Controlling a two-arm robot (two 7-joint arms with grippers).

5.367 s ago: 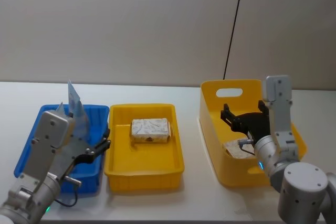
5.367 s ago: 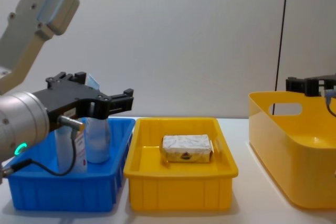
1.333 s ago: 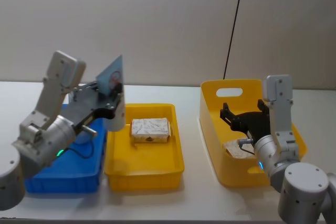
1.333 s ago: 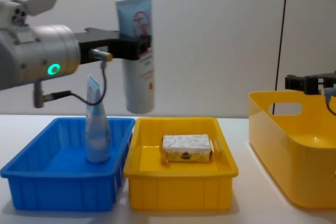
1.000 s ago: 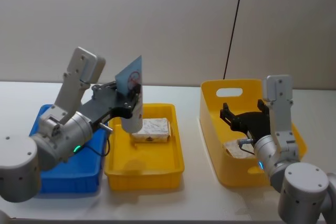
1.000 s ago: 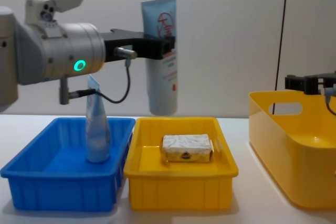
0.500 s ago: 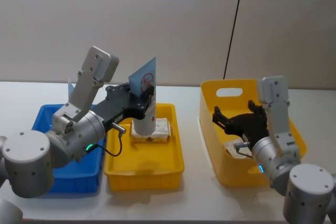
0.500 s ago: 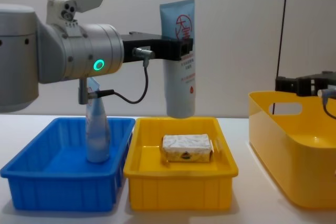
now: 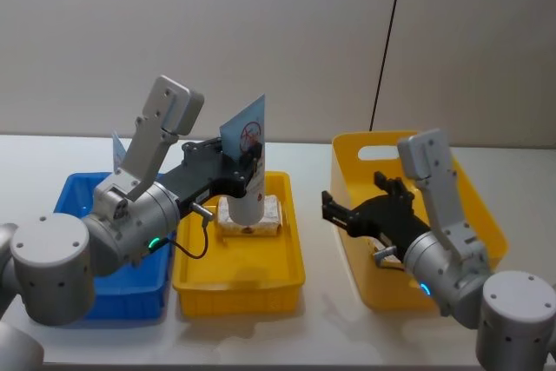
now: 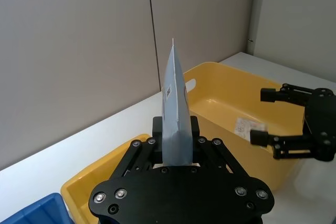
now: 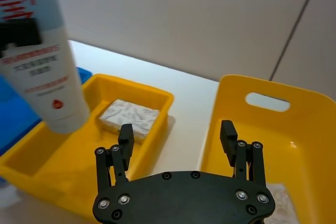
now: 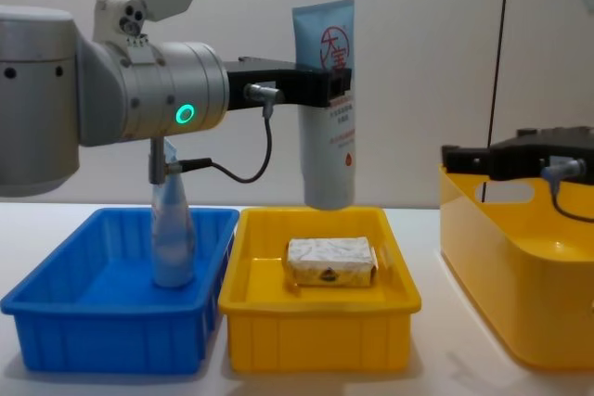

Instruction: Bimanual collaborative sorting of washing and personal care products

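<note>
White table (image 9: 314,288), bar (image 12: 330,262) in yellow tray (image 12: 316,338), left jaws gripping tube (image 12: 327,108), right jaws open.

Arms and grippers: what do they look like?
Both arms are silver-grey cylinders with pale boxy links. Left gripper and right gripper are black with visible screws. The left arm has a green ring light and looping black cable; the right arm a blue light.

Head camera looks steeply down on the yellow tray (image 9: 234,265); chest camera faces that tray level and close; the left wrist camera looks across mostly at the big yellow tub, the right one views the tray from the side.
</note>
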